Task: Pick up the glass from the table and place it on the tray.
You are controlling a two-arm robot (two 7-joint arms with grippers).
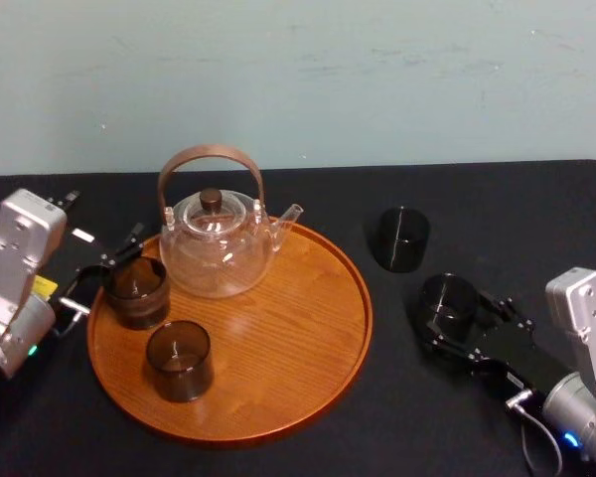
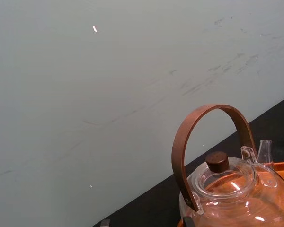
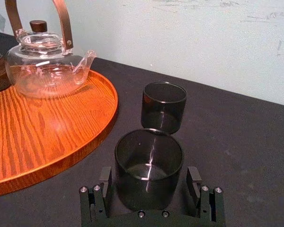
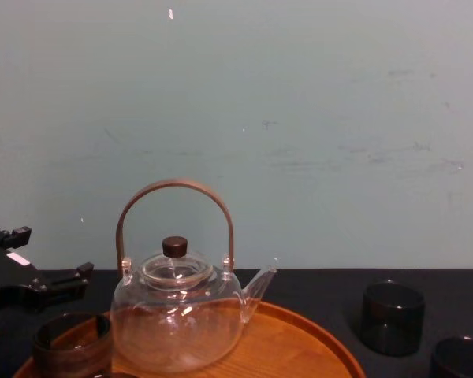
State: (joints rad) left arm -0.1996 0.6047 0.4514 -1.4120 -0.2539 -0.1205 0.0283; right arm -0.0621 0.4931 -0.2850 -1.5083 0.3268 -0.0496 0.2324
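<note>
A dark smoky glass (image 1: 445,298) (image 3: 149,165) stands on the black table right of the tray. My right gripper (image 1: 464,320) (image 3: 149,182) is open around it, one finger on each side, with a thin gap at both. A second dark glass (image 1: 402,238) (image 3: 164,106) stands just behind it. The round orange-brown wooden tray (image 1: 308,368) (image 3: 33,142) holds a clear glass teapot (image 1: 217,248) and two more dark glasses (image 1: 136,291) (image 1: 179,361). At the tray's left rim my left gripper (image 1: 107,270) hangs open, close to the rear tray glass.
The teapot's tall brown handle (image 1: 211,159) (image 2: 206,137) rises over the back of the tray. The tray's right half (image 1: 298,308) is bare wood. A pale wall (image 4: 299,118) closes off the table's far edge.
</note>
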